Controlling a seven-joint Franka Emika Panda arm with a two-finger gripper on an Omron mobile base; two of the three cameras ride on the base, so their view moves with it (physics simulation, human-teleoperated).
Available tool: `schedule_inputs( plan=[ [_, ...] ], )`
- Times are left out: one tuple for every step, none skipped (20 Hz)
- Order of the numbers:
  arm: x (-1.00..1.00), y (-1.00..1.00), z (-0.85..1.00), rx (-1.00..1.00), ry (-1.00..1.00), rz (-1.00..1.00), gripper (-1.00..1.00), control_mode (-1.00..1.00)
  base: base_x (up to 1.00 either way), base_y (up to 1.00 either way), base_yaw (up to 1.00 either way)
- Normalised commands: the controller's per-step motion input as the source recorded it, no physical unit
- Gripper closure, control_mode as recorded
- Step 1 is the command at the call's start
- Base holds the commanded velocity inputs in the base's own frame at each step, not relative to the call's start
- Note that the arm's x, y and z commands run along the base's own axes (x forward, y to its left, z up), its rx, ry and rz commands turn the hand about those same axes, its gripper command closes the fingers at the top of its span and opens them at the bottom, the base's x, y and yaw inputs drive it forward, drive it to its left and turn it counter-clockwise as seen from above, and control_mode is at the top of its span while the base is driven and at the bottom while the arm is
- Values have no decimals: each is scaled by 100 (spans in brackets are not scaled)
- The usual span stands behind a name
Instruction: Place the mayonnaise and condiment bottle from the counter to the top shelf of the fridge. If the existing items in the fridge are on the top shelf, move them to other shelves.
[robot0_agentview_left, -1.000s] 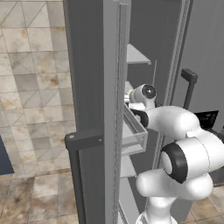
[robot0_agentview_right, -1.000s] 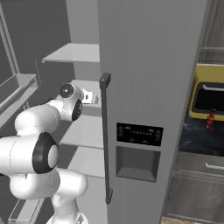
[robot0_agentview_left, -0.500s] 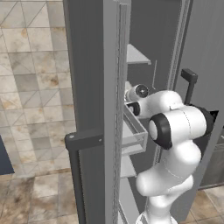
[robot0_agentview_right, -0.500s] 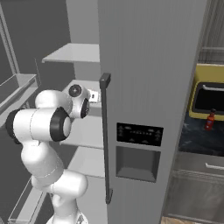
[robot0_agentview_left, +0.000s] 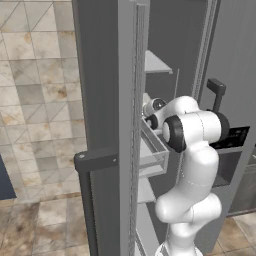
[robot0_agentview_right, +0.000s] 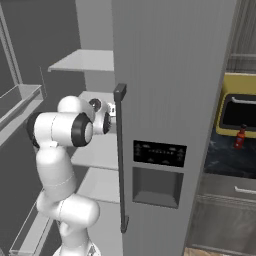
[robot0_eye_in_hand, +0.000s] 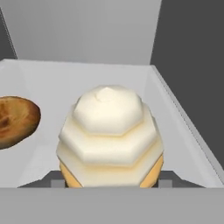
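In the hand view my gripper is shut on one of the existing items, a golden-based piece with a cream swirl top, one fingertip against each side of its base. A round golden-brown bun lies just left of it on the same pale shelf surface. My hand reaches into the fridge at the level below the top shelf. The condiment bottle stands on the counter to the right. The mayonnaise is out of view.
The open left door with its dark handle stands close on the arm's left. A clear drawer juts out under my hand. The right door's bar handle is beside my wrist. A yellow microwave sits behind the bottle.
The arm's elbow has swung up from low beside the fridge to shelf height. The hand has stayed at the shelf below the top one.
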Motion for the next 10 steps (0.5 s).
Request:
schedule_inputs(
  plan=[
    [0,0,11,1,0,-2,-100,-100,0,0,0],
    [0,2,18,0,0,-2,-100,-100,0,0,0],
    [0,11,26,0,0,-2,-100,-100,0,0,0],
    [0,11,35,0,0,-3,-100,-100,0,0,0],
    [-6,19,45,0,0,-4,-100,-100,0,0,0],
    [-11,23,52,0,0,-5,-100,-100,0,0,0],
    [-16,27,61,0,0,-6,-100,-100,0,0,0],
    [-18,30,68,0,0,-6,-100,-100,0,0,0],
    [-32,29,74,0,0,-6,-100,-100,0,0,0],
    [-45,22,81,0,0,-5,-100,-100,0,0,0]
  ],
)
